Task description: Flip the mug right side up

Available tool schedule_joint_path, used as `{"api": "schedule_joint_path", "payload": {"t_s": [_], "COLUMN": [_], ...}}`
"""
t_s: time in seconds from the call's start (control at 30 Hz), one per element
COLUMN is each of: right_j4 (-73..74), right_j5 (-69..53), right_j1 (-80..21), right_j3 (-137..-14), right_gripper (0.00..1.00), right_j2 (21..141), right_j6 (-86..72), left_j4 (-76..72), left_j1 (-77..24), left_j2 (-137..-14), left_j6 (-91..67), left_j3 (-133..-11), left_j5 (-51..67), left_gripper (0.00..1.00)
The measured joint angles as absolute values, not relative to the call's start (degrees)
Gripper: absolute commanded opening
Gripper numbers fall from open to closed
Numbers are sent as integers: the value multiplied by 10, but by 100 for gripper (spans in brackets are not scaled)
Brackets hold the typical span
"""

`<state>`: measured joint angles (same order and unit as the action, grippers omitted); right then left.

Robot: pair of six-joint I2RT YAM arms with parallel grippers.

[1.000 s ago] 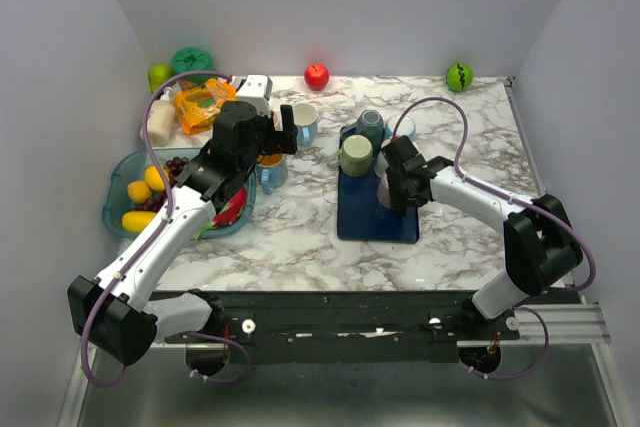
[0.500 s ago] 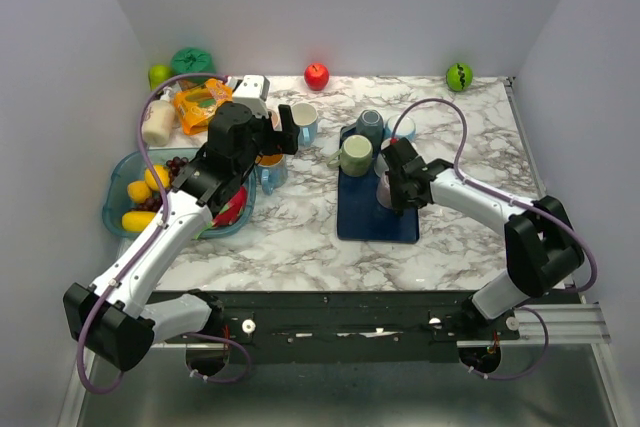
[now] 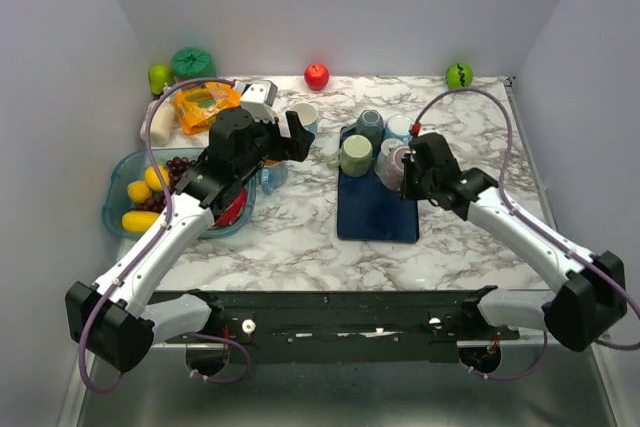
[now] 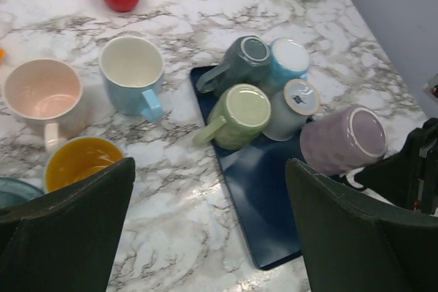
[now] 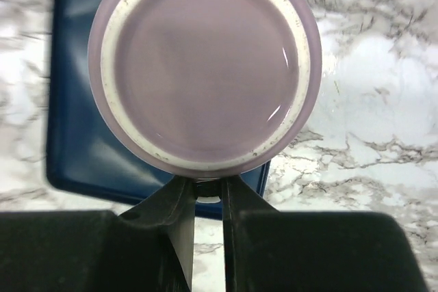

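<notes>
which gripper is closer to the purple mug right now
Right. The right gripper is shut on the purple mug over the blue mat; the left gripper hangs open well to its left, near the upright light blue mug.

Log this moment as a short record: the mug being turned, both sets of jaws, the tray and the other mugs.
mug in work: purple mug, tipped on its side over the navy tray, base showing, not yet upright
right jaws: shut on the purple mug, seemingly at its handle
left jaws: open, empty, above the table
tray's far end, base up: green mug, dark grey mug, light blue mug, pale grey mug
off tray, upright: blue mug, pink mug, yellow mug
</notes>
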<state>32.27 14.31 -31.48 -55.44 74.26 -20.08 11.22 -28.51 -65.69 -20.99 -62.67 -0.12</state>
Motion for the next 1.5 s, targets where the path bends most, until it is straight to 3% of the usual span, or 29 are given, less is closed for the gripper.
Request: {"api": "schedule_joint_path", "payload": {"t_s": [0.3,0.5,0.77,0.97,1.3,1.5], "right_j4": [289,227,157,126,75,44], "right_j5": [68,-12,-103,-141,-156,-169], "right_j1": [-316,-318,-322,-323,-321,-323], "right_j3": [-645,-709,-738,-739,-740,-740], "right_gripper": [1,1,1,1,1,1], "right_j2": [605,575,572,572,568,564], "right_j6": [-194,-194,-197,-202,-209,-220], "left_j4": [-12,-160,-326,-407,-505,-531], "left_j1": [-286,-302,-342,-353,-357,-359], "left_j2": [-657,-687,-773,-811,-851,-862], "left_j6": [-311,-421,-517,-559,-630,-646], "left_j3": [-564,-546,-601,-654,-691,-705], "left_j5": [161,247,319,342,371,379], "left_gripper": [97,90,89,74,38,29]}}
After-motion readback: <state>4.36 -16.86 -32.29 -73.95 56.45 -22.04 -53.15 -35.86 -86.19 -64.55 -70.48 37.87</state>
